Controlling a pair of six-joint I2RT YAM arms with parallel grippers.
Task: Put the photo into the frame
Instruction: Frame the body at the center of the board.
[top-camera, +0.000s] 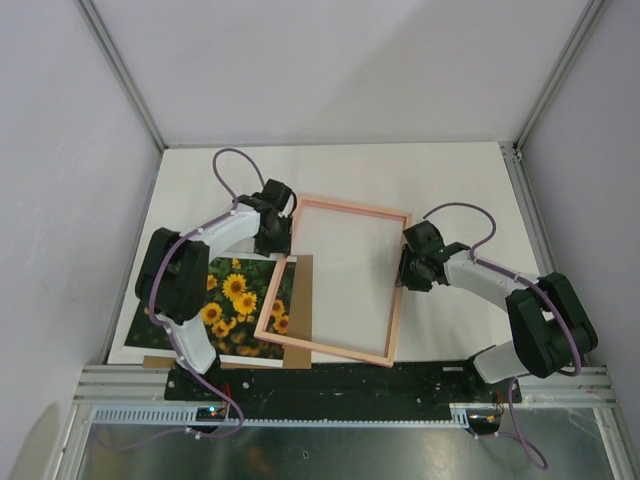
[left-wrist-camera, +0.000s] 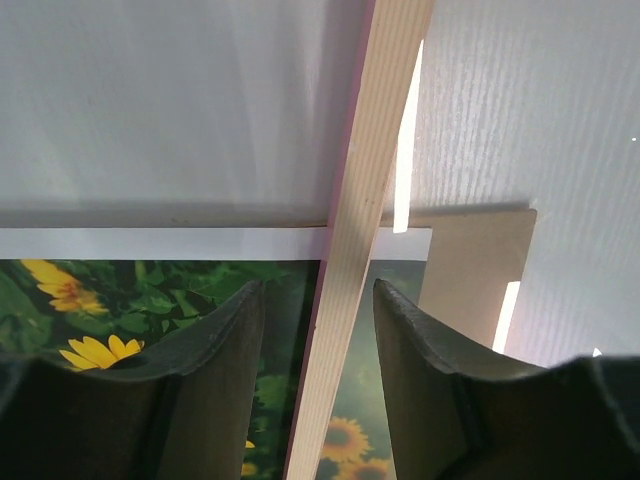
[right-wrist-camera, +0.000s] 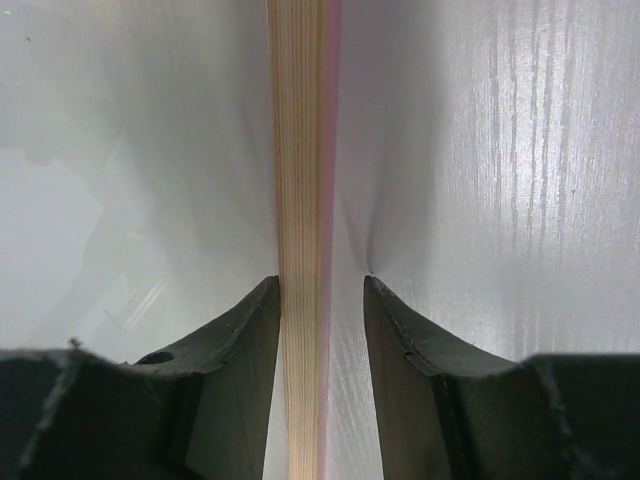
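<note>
The frame (top-camera: 355, 207), pink with a pale wood edge, lies tilted across the table's middle, its lower left corner over the photo (top-camera: 235, 300) of sunflowers. My left gripper (top-camera: 278, 240) straddles the frame's left rail (left-wrist-camera: 365, 200) a little above its middle. It is open, with a gap on each side of the rail, and the photo (left-wrist-camera: 120, 300) lies below it. My right gripper (top-camera: 405, 262) straddles the right rail (right-wrist-camera: 300, 150). It is open too: its left finger (right-wrist-camera: 250, 340) meets the wood, while the right finger stands apart.
A brown backing board (top-camera: 303, 300) lies under the photo's right edge and shows beside the frame in the left wrist view (left-wrist-camera: 470, 260). White walls with metal posts enclose the table (top-camera: 450, 180). The arm bases stand at the near edge.
</note>
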